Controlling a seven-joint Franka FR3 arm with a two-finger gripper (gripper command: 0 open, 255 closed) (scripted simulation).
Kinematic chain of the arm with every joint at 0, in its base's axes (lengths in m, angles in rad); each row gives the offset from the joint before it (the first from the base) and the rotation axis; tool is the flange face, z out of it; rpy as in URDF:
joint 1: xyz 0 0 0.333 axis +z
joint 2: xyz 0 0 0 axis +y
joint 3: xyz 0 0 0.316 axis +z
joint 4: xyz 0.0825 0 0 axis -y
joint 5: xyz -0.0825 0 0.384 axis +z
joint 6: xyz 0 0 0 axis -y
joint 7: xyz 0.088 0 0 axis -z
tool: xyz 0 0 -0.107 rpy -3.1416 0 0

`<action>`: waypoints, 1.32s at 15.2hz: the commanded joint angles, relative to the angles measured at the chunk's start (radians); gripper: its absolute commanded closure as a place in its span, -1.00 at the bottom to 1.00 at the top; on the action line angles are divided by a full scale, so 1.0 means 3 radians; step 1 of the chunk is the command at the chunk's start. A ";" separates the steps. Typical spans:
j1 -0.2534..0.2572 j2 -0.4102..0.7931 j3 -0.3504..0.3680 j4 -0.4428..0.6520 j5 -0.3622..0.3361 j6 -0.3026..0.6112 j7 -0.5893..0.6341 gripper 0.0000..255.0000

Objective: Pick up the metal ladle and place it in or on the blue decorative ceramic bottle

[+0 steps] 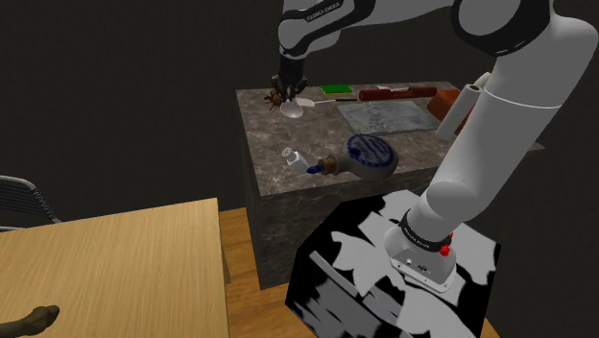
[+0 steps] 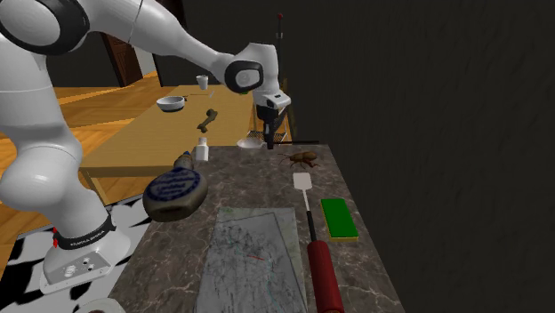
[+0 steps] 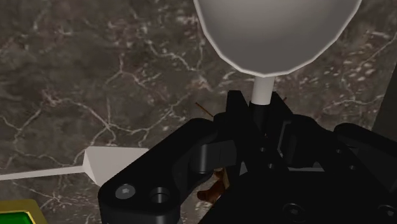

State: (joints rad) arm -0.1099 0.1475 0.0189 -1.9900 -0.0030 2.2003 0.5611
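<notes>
gripper [image 1: 288, 91]: clenched on the thin handle of the ladle [image 1: 296, 108], over the far corner of the counter [image 1: 278, 134]
ladle: pale, its round bowl jutting past the fingertips; well apart from the bottle [image 1: 370, 154]
bottle: blue and white, lay on its side on the counter near the front edge, neck towards the shoulder view's left; nothing seen in it
small jar [image 1: 291, 156]: stood just beside the bottle's neck; contents could not be told
bowl [image 2: 171, 103]: sat on the wooden table [image 2: 133, 142] beyond the counter, a cup [image 2: 203, 82] further back; what they held could not be told
wrist view: handle ran between the two fingers [image 3: 232, 108], both pressed to it; ladle bowl hung over veined dark stone; spatula [image 3: 114, 162] blade and a corner of the green block [image 3: 13, 213] lay on the counter to one side of the gripper
second exterior view: brown bug figure [image 2: 302, 157] lay on the counter near the gripper; red roller [image 2: 325, 276] lay beside the green block, in line with the spatula's handle
shoulder view: white paper roll [image 1: 461, 110] stood at the counter's right end, a chair [image 1: 19, 202] at the picture's left edge
</notes>
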 commanded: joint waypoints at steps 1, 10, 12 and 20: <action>0.0001 -0.0048 0.0001 0.0029 0.0001 -0.0078 0.0001 1.00; 0.0000 -0.0180 0.0001 0.0274 0.0005 -0.0456 -0.0001 1.00; 0.0000 -0.0203 0.0001 0.0337 0.0005 -0.0541 -0.0001 1.00; 0.0000 -0.0265 0.0001 0.0621 0.0007 -0.0886 -0.0002 1.00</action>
State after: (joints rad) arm -0.1102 0.0721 0.0191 -1.8148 -0.0011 1.9499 0.5600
